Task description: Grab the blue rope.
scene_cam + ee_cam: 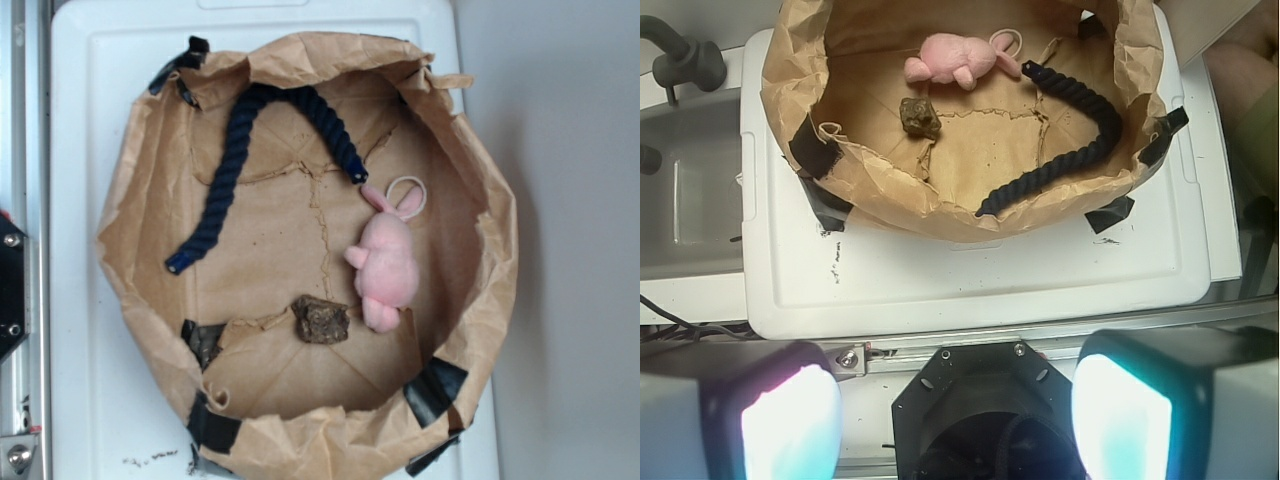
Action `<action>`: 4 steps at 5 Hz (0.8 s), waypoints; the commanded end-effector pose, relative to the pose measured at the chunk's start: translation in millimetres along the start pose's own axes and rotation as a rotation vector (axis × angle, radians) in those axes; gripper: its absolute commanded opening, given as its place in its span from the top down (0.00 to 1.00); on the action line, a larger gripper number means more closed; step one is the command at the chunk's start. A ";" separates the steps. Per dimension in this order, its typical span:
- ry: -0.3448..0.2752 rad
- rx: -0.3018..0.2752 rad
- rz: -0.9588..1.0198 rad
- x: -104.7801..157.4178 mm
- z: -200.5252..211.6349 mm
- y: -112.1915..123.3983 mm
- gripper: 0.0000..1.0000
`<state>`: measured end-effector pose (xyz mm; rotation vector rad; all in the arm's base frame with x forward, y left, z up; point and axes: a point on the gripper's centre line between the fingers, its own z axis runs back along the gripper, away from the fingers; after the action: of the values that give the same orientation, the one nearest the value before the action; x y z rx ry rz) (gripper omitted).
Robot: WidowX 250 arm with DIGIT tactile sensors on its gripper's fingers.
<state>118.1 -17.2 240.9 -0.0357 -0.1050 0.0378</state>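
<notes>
White lid [90, 150], paper basin [480, 170], blue rope [225, 170] curved inside, fingers [790, 420] wide, well apart

Twisted fibre blue rope [225, 175], crinkled paper basin [480, 270]

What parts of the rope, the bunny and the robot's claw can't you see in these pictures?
- Blue rope: in the wrist view its near end is hidden behind the paper bag rim.
- Pink bunny: its face is too blurred in both views.
- Gripper: cut off by the bottom edge in the wrist view, out of frame in the exterior view.
- Brown lump: too blurry to identify.
</notes>
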 end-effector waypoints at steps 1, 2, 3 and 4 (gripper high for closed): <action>0.000 0.000 0.000 0.0 0.0 0.0 0.00; -0.012 -0.014 -0.017 0.5 0.7 -1.9 0.00; 0.016 -0.033 -0.006 1.3 -5.0 0.7 0.00; 0.042 -0.048 -0.016 3.6 -12.6 0.2 0.00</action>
<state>120.5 -21.1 224.6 -0.0907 -0.0445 0.0002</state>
